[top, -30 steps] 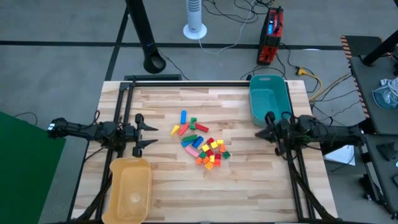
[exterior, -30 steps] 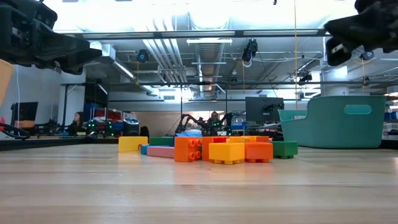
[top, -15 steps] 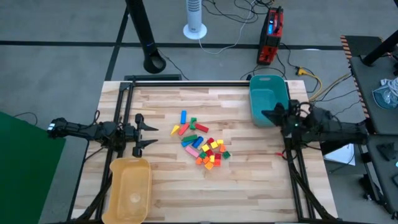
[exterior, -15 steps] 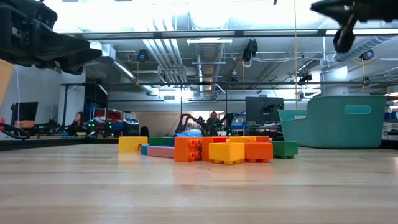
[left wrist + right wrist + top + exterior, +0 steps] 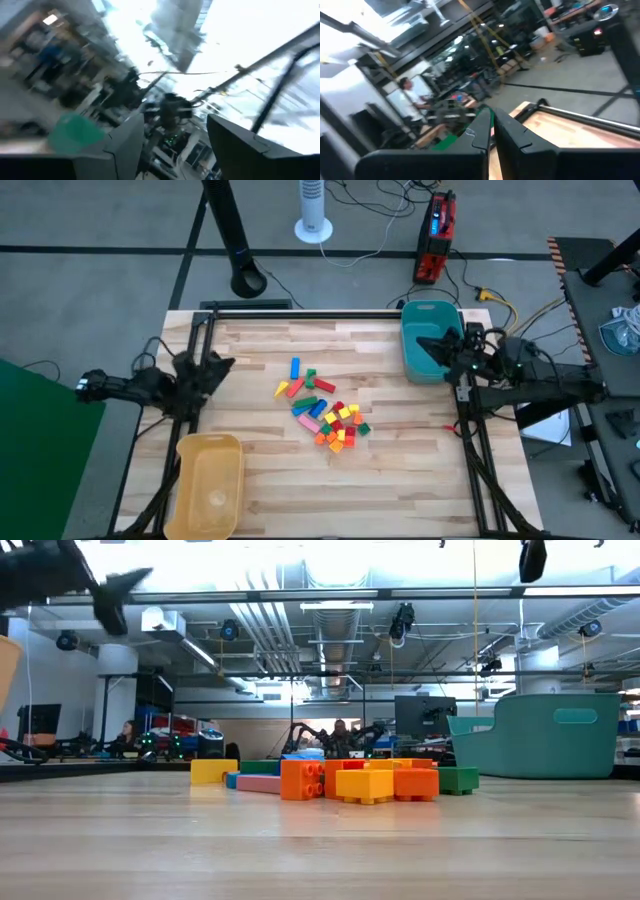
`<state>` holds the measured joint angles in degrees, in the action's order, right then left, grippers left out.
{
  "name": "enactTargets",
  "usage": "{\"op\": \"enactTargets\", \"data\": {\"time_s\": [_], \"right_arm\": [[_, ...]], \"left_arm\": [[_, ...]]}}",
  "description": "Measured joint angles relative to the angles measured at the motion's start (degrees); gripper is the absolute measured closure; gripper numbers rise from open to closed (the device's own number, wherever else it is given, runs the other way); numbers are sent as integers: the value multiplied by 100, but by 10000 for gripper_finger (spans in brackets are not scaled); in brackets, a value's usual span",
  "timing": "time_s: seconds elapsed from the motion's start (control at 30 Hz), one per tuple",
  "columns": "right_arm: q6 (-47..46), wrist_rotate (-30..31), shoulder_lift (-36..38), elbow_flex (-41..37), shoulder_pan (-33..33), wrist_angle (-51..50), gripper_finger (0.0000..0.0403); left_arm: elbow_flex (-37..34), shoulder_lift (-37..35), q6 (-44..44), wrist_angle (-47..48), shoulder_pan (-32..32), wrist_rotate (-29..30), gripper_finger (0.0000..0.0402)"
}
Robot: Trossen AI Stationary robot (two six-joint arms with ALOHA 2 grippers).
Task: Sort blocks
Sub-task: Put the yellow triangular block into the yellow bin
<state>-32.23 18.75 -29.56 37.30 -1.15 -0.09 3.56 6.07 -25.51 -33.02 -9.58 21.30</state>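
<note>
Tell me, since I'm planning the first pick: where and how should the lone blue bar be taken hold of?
Judging by the high view, grip the blue bar across its two long sides, coming straight down from above. It lies flat, apart from the pile, with bare table on both long sides for the jaws.

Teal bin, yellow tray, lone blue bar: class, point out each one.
Teal bin (image 5: 432,340), high view, on its inner floor.
Yellow tray (image 5: 210,483), high view, on its bare middle.
Blue bar (image 5: 295,368), high view, on its top face.

Multicoloured blocks (image 5: 322,406); teal bin (image 5: 432,338); yellow tray (image 5: 209,484).
</note>
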Motion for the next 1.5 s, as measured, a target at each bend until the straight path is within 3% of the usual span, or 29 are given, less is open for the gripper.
{"op": "enactTargets", "data": {"time_s": [0.13,0.3,0.47,0.6,0.7,0.9,1.17,1.33,1.5], "right_arm": [[60,411,-305,274,-18,-173,390],[367,552,-702,637,-297,-309,390],[486,548,-1150,904,-851,-318,390],[524,531,-1521,1165,-1341,-729,390],[497,431,-1808,1449,-1674,-1369,390],[180,185,-2407,2131,-2075,-2546,390],[518,174,-3006,2726,-2079,-3369,390],[634,171,-3185,2888,-2081,-3562,390],[677,174,-3199,2898,-2081,-3668,390]], "left_arm": [[845,489,540,406,2,-165,196],[2419,1648,633,2342,4,702,196],[3832,2865,-848,5478,26,1572,196],[4560,3751,-2209,7053,48,1700,196],[5015,4371,-2526,7299,48,1626,196],[6024,5576,-2173,7266,52,1509,196],[7620,7125,-1480,7659,63,598,196],[8411,7548,-1597,8830,282,1040,196],[8909,7725,-1561,9145,419,961,196]]}}
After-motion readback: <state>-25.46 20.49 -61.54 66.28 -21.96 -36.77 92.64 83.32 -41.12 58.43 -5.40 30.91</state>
